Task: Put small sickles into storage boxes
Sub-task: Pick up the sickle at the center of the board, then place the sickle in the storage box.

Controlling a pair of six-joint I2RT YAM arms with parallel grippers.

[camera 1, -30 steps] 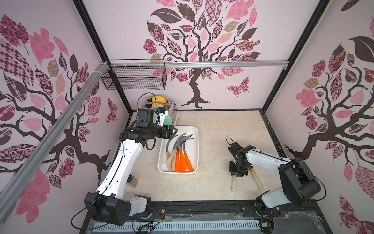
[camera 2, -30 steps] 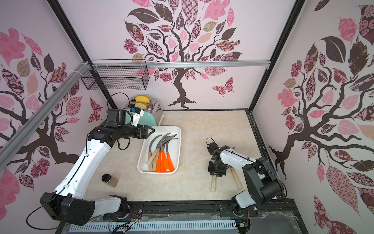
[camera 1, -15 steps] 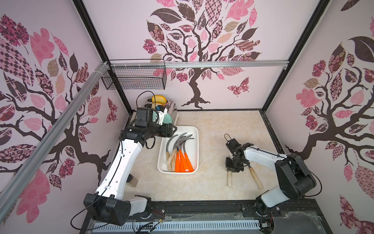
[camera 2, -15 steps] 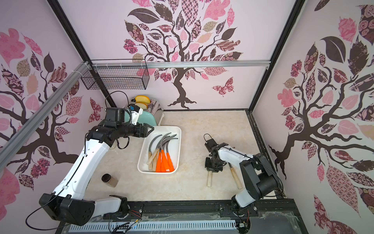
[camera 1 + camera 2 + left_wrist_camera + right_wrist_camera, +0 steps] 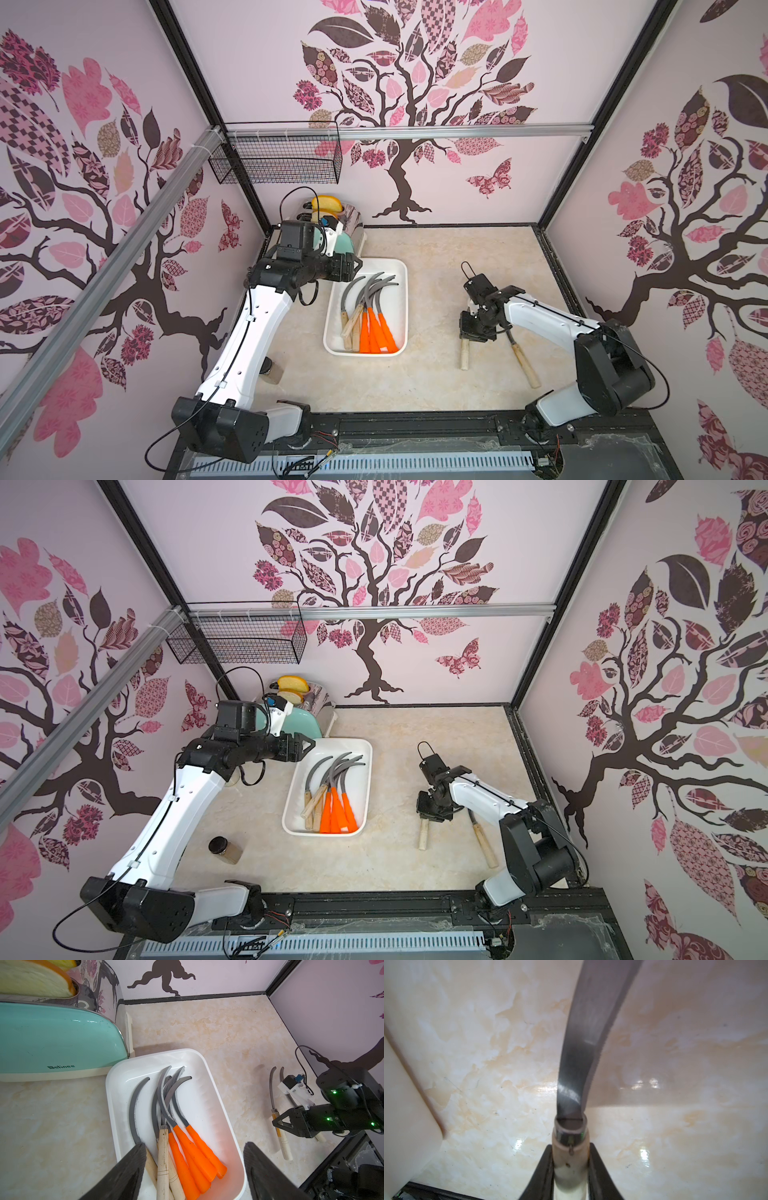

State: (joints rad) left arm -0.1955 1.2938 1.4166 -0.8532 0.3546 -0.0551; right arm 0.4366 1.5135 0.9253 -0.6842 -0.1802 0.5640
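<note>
The white storage box (image 5: 401,291) (image 5: 361,779) (image 5: 218,1093) holds several small sickles, some with orange handles (image 5: 374,332) and some with wooden handles (image 5: 351,324). My left gripper (image 5: 355,266) (image 5: 193,1145) hangs open over the box's far left corner, holding nothing. To the right of the box, my right gripper (image 5: 471,332) (image 5: 571,1151) is shut on the wooden handle (image 5: 464,355) of a sickle, just behind its metal collar. Its grey blade (image 5: 583,1043) points towards the back wall. Another wooden-handled sickle (image 5: 525,365) (image 5: 484,845) lies on the table beside it, partly under the right arm.
A teal toaster (image 5: 345,241) holding bread stands behind the box at the back left. A black wire basket (image 5: 278,160) hangs on the wall rail. A small brown jar (image 5: 224,849) sits at the front left near the left arm.
My right gripper has shifted a little to the left and back, carrying the wooden-handled sickle away from the one lying on the table. The left arm has barely moved.
</note>
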